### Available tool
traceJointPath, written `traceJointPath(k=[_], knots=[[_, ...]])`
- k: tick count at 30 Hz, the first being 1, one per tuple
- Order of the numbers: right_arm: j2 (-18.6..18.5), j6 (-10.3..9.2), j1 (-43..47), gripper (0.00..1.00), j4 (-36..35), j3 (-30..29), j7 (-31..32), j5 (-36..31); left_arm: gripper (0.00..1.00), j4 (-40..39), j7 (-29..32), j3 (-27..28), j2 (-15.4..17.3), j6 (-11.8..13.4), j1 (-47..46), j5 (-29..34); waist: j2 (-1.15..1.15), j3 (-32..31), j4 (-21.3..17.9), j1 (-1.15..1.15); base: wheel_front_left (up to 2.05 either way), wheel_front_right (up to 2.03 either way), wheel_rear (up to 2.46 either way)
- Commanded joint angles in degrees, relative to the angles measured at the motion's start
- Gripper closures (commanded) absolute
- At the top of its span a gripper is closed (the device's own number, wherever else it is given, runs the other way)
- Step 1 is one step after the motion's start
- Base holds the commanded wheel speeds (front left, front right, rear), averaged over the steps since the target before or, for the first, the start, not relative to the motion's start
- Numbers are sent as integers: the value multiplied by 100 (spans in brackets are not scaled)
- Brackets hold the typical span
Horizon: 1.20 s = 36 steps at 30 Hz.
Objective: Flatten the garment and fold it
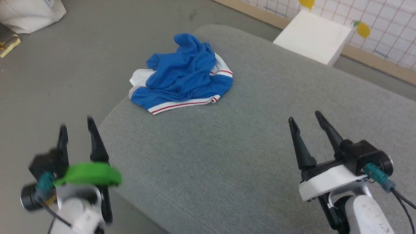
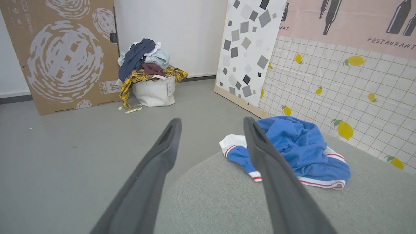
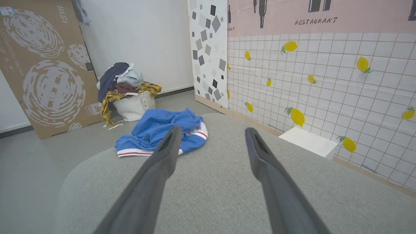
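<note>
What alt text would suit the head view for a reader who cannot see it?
A bright blue garment with white, red-striped bands lies crumpled near the far left edge of a grey cushioned surface. The left gripper and right gripper hover in the foreground, fingers open and empty, well short of it.

The garment lies on the cushion, near its far-left edge.

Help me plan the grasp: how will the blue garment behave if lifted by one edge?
Probably floppy: the garment lies crumpled in soft folds, so it should sag. It likely bunches rather than slides if pushed across the woven grey cushion.
</note>
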Motion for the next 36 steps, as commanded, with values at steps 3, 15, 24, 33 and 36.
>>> traceJointPath(k=[3, 15, 24, 33, 36], knots=[[-13, -10, -211, 0, -253, -32, 136, -206, 0, 273, 59, 131, 172, -158, -809, -321, 0, 876, -535, 0, 0, 0, 0], [-489, -10, -803, 0, -1198, -34, 514, -277, 0, 1675, 1622, 467, 1011, -908, -3651, -1369, 0, 2907, -1741, 0, 0, 0, 0], [-554, -10, -1052, 0, -1406, 68, 388, -170, 0, 2475, 3751, 653, 1574, -689, -4364, -2017, 0, 3656, -2345, 0, 0, 0, 0], [-487, -10, -1074, 0, -1193, 95, 183, -120, 0, 2440, 5201, 696, 1581, -177, -3588, -2380, 0, 3437, -2449, 0, 0, 0, 0], [-435, -10, -1063, 0, -1040, 136, 84, -92, 100, 2264, 5583, 651, 1632, -180, -3224, -2459, 0, 3121, -2452, 0, 0, 0, 0]])
